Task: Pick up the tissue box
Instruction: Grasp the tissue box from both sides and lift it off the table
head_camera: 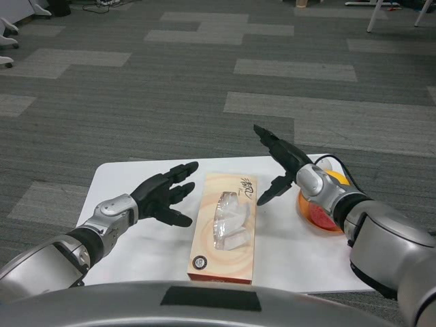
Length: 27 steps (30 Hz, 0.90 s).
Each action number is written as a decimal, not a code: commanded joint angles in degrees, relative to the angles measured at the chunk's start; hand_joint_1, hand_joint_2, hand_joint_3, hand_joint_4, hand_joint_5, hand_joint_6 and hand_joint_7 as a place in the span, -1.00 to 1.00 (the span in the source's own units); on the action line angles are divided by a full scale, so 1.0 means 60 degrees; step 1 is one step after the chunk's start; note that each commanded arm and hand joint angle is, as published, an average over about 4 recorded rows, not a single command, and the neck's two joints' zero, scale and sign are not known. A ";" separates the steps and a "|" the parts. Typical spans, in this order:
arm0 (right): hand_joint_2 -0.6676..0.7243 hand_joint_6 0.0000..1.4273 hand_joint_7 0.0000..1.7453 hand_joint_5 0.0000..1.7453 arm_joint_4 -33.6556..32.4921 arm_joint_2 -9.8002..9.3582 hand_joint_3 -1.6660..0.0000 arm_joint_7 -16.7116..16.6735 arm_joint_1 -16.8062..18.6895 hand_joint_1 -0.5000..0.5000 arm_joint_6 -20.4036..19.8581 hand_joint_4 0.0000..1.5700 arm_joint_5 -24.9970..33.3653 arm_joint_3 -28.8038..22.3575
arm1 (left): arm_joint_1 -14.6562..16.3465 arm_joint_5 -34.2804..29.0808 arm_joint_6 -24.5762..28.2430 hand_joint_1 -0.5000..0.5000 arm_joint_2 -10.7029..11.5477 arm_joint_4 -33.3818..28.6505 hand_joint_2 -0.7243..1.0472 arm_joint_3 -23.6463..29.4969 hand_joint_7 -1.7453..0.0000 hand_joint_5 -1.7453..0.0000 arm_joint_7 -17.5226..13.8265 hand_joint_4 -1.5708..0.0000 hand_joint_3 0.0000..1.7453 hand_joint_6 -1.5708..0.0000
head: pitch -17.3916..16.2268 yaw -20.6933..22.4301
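Peach rectangular cardboard tissue box (225, 228) flat on white table (143, 248), untouched; left hand (165, 194) & right hand (281, 162) flank it, fingers spread, holding nothing

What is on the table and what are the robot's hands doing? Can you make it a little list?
table: white table
middle: tissue box, lying flat, tissue showing at the slot
right side: orange round thing, partly hidden by the arm
left hand: open, beside the box, not touching
right hand: open, raised by the box's far corner
box picked up: not yet
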 commanded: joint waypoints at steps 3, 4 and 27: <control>-0.45 -1.00 -1.00 -0.86 -0.0295 -0.0298 0.90 0.0694 0.0360 -0.83 -0.0038 -1.00 0.0040 -0.0764 | 0.0147 -0.0062 -0.0056 1.00 0.0137 0.0056 1.00 0.0028 1.00 1.00 0.0055 1.00 -0.90 1.00 | -0.0036 0.0076; -0.45 -1.00 -1.00 -0.89 -0.0390 -0.0360 0.90 0.0851 0.0492 -0.83 -0.0038 -1.00 0.0040 -0.0939 | 0.0147 -0.0062 -0.0053 1.00 0.0148 0.0056 1.00 0.0002 1.00 1.00 0.0055 1.00 -0.90 1.00 | -0.0044 0.0074; -0.64 -1.00 -1.00 -0.89 -0.1166 -0.0741 0.81 0.2441 0.2045 -0.83 -0.0038 -1.00 0.0026 -0.1415 | -0.0043 -0.0003 -0.0067 1.00 0.0185 0.0305 1.00 -0.0437 1.00 1.00 0.0187 1.00 -0.80 1.00 | -0.0151 0.0083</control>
